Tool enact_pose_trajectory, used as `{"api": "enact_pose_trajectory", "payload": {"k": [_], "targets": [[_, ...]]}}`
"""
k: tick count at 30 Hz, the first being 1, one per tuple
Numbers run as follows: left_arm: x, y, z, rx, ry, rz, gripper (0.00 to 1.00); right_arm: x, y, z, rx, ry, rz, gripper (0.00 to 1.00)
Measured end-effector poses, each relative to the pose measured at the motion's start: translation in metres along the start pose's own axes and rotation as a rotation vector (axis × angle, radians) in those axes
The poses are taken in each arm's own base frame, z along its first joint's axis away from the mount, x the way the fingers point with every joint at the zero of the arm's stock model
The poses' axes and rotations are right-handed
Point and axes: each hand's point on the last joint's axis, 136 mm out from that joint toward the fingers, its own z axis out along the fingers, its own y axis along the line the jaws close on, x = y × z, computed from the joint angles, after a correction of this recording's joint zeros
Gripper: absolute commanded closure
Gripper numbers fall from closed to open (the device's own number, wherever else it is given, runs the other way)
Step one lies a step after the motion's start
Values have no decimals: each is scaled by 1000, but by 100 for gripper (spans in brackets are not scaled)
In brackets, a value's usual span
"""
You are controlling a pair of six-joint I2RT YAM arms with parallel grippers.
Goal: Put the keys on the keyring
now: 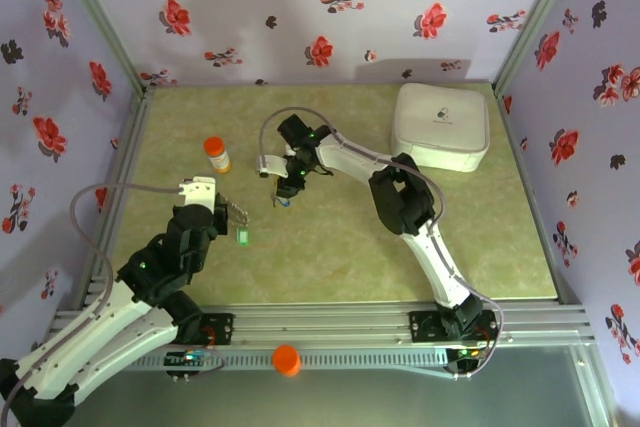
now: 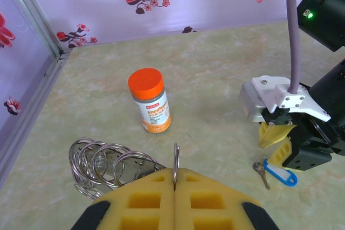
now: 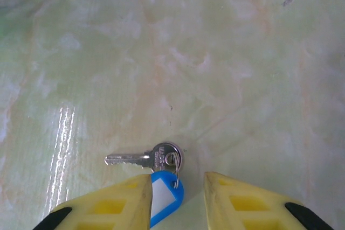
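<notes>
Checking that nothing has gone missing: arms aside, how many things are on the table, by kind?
Keys: 2 (blue-tagged key, green-tagged key)
Bottles: 1 (orange-capped bottle)
Boxes: 1 (white box)
Ring bunches: 1 (keyring bunch)
Total: 5

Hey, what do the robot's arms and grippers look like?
The left arm and right arm are white shells with black joints, each trailing a grey cable. The left gripper and right gripper are yellow with square recesses. The right arm shows a green light.
</notes>
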Motion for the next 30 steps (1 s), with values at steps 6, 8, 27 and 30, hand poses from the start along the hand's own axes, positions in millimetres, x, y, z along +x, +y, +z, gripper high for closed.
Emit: {"api": "enact_pose_trajectory", "payload": {"k": [6, 8, 27, 30], "targets": [[1, 0, 0, 1, -1, 0, 100, 6, 1, 10, -23, 2, 11, 74], [1, 0, 0, 1, -1, -1, 100, 7, 1, 13, -29, 6, 15, 77], [0, 0, -1, 6, -4, -4, 100, 0, 4, 7, -45, -13, -4, 100], [0, -1, -1, 12, -3, -4, 100, 2, 11, 2, -52, -7, 3, 100]]}}
